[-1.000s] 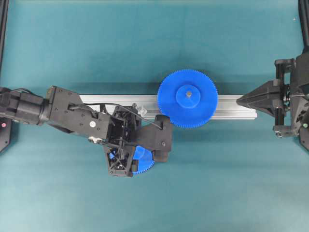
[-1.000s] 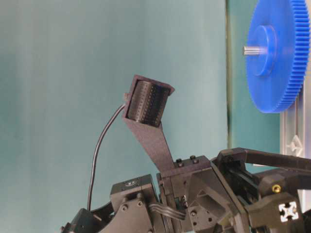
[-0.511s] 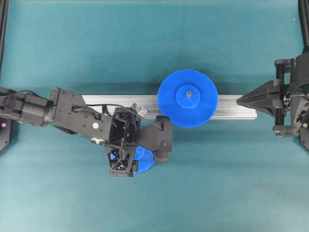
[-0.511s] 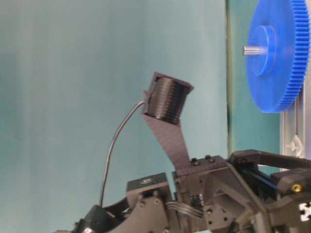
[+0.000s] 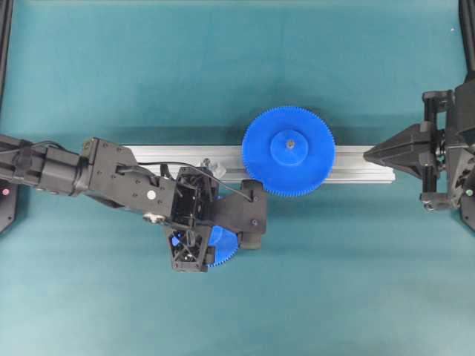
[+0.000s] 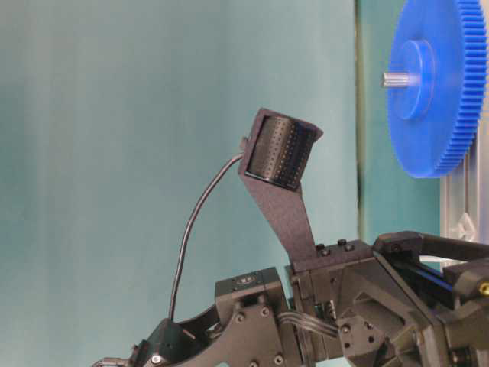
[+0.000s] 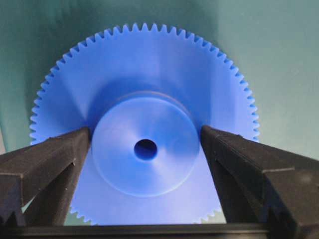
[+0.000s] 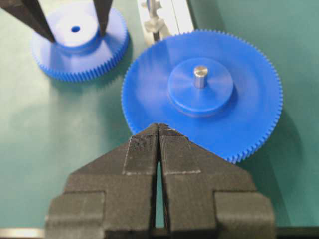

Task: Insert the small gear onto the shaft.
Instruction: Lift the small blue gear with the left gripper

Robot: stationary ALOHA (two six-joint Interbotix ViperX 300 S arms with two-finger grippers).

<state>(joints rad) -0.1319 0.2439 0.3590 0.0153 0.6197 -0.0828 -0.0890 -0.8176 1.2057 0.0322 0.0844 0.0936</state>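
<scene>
A small blue plastic gear (image 7: 144, 149) with fine teeth and a raised round hub lies flat on the teal table, just in front of a long silver aluminium rail (image 5: 356, 165). The left gripper (image 7: 144, 144) hangs directly over this gear, its two black fingers (image 7: 50, 159) spread wide on either side of the hub, close beside it but not yet squeezing. A wider blue toothed gear (image 5: 288, 151) sits on the rail, well to the right of the small one. Beside it on the rail, nearer the small gear, a short pin on a shiny faceted bracket (image 8: 152, 17) appears to be the shaft, though it is blurred. The right gripper (image 8: 158, 144) rests at the rail's far right end, fingers pressed together, holding nothing. The step in hand looks like the pick-up: next the fingers should close on the hub, lift, and line the centre hole over the pin.
</scene>
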